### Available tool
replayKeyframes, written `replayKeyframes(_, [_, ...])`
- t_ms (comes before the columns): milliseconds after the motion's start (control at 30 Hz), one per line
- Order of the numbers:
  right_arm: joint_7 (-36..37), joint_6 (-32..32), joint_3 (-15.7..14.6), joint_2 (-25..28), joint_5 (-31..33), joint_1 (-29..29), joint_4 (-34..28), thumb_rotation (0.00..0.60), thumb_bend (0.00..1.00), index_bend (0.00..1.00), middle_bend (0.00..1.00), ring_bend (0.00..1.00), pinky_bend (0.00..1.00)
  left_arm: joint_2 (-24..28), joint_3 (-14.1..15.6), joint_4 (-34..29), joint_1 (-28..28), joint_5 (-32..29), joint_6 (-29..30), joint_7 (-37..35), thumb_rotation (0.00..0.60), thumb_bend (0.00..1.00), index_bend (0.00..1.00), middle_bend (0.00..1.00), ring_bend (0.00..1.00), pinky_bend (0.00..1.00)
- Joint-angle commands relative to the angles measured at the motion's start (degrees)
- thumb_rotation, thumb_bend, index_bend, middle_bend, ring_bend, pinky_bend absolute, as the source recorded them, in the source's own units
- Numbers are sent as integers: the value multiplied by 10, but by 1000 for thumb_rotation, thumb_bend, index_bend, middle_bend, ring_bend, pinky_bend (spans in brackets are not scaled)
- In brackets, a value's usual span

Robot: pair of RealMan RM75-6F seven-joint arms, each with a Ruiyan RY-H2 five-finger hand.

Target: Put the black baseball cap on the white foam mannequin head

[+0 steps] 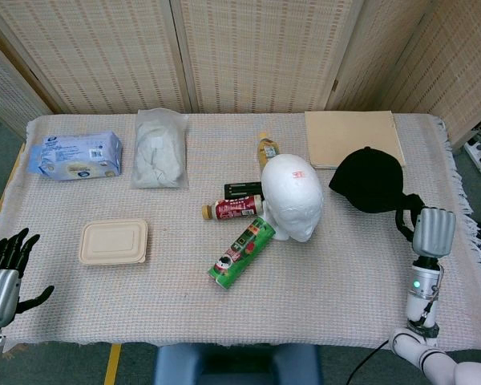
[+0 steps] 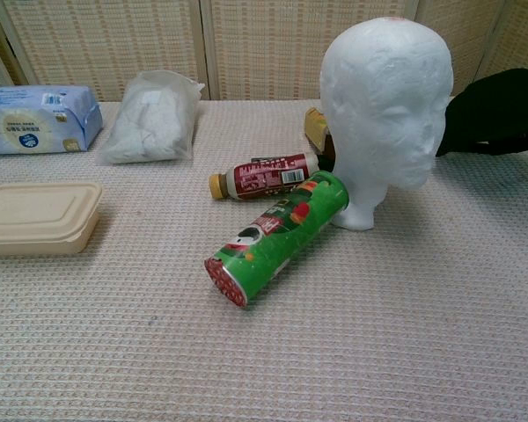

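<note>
The white foam mannequin head [image 1: 293, 196] stands upright mid-table, also close up in the chest view [image 2: 387, 105]. The black baseball cap [image 1: 371, 180] hangs to its right, lifted off the cloth [image 2: 502, 110]. My right hand [image 1: 433, 233] grips the cap by its brim at the cap's near right side; the fingers are hidden behind the back of the hand. My left hand [image 1: 4, 269] hovers at the table's near left corner, fingers spread, holding nothing.
A green snack can [image 1: 242, 253] and a red-labelled bottle [image 1: 234, 209] lie against the mannequin's base. Behind it are a yellow bottle [image 1: 266, 148] and a tan board [image 1: 354, 138]. A beige lunch box [image 1: 114, 241], white bag [image 1: 160, 148] and wipes pack [image 1: 74, 155] sit left.
</note>
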Motion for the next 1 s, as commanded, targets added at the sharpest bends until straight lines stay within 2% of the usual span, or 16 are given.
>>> replayKeyframes(33, [-11, 15, 26, 26, 14, 10, -39, 600, 462, 779, 1000, 1000, 1000, 0, 0, -1, 0, -1, 0, 1, 600, 221, 123, 0, 0, 24])
replayKeyframes(433, [-72, 46, 100, 87, 39, 62, -124, 600, 462, 796, 1000, 1000, 1000, 0, 1, -3, 1, 0, -1, 5, 600, 221, 124, 0, 0, 23])
replayKeyframes(633, [-129, 66, 136, 128, 35, 103, -209, 600, 461, 797, 1000, 1000, 1000, 2, 1, -5, 1, -5, -6, 2, 600, 221, 124, 0, 0, 23])
replayKeyframes(867, [-203, 79, 147, 147, 10, 153, -299, 600, 462, 797, 1000, 1000, 1000, 2, -1, -6, 0, -5, -7, 1, 600, 221, 124, 0, 0, 24])
replayKeyframes(1000, [-232, 77, 146, 141, 1, 180, -323, 600, 462, 798, 1000, 1000, 1000, 5, -2, -8, 0, -7, -6, -4, 600, 221, 124, 0, 1, 24])
